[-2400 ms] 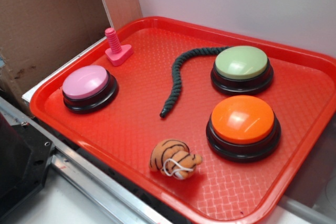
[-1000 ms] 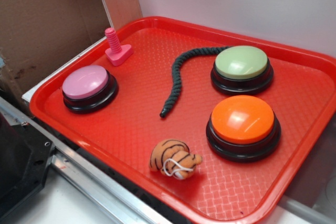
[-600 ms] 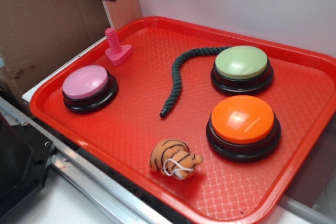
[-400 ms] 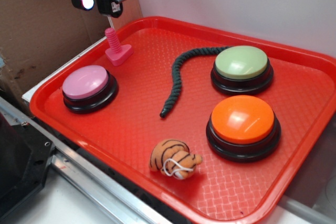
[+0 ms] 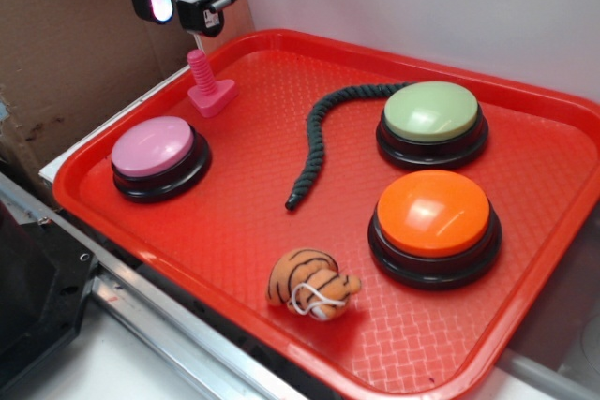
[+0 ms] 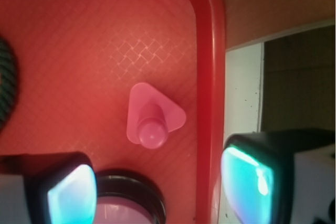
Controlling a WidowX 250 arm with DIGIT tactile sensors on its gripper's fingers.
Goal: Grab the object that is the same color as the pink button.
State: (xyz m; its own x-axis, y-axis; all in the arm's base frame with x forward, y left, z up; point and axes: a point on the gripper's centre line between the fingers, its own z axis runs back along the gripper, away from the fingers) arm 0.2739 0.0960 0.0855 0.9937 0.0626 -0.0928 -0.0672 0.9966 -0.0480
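In the exterior view, the gripper [image 5: 176,2] hangs above the far left corner of the red tray [image 5: 525,91], its two finger pads spread apart and empty, with the pink bolt [image 5: 208,85] standing just below and slightly to the right of it. The bolt rests upright on its flat angular base, close to the tray's left rim and a little beyond the pink button [image 5: 155,155], whose pale dome shares its colour. Elsewhere on the tray lie a dark twisted rope [image 5: 314,142], a green button [image 5: 432,122], an orange button [image 5: 434,225] and a small striped tiger toy [image 5: 311,283], all well apart from the bolt. In the wrist view, looking straight down, the bolt [image 6: 151,116] sits between the two glowing fingertip pads [image 6: 71,192], nearer the upper part of the picture than the pads themselves, so the open gripper is not yet around it; the tray rim [image 6: 210,77] runs just beside the base, and the pink button [image 6: 128,205] shows at the bottom edge. The bolt looks like hard, light plastic, stiff and unlikely to deform, but easy to tip or skid on the textured tray. The ribbed shaft seems the best place to close on, since the ridges should resist slipping, with care that the right pad clears the rim.
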